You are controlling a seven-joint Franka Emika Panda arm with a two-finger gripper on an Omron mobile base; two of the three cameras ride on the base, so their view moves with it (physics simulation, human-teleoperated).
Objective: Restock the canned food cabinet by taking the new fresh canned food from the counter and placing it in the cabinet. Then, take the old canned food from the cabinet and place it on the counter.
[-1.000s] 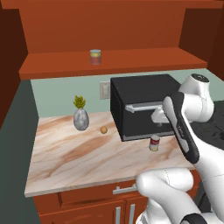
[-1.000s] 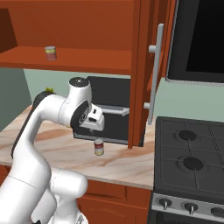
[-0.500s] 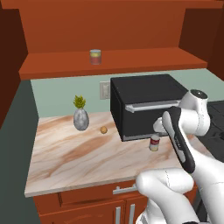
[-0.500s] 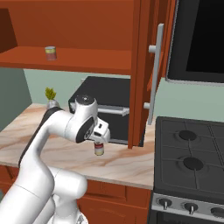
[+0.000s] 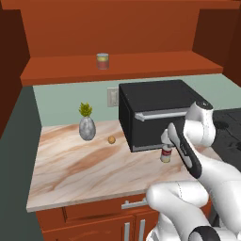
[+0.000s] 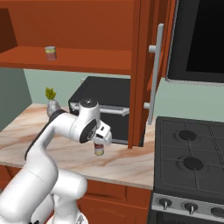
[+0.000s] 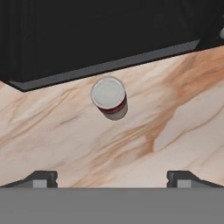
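The small cylindrical can with a red upper half, cream-white lower half and silver rim stands upright on the beige-pink marble-patterned bench, toward its right end and about midway between the back and front edges, just in front of the black boxy countertop oven with a silver bar handle. In the hand view the can sits between the oven's front lower edge and the two dark finger tips, apart from both. The end effector hangs over the can with its fingers spread wide and nothing between them.

The other small can, red-labelled with a dull grey-green top band, stands upright on the wide shelf board of the red-brown wooden wall cabinet, left of the middle and well apart from the bench below.

Near the bench's back edge toward the left stands a grey speckled vase with a green sprig, and a small tan ball lies just beside it, between the vase and the oven.
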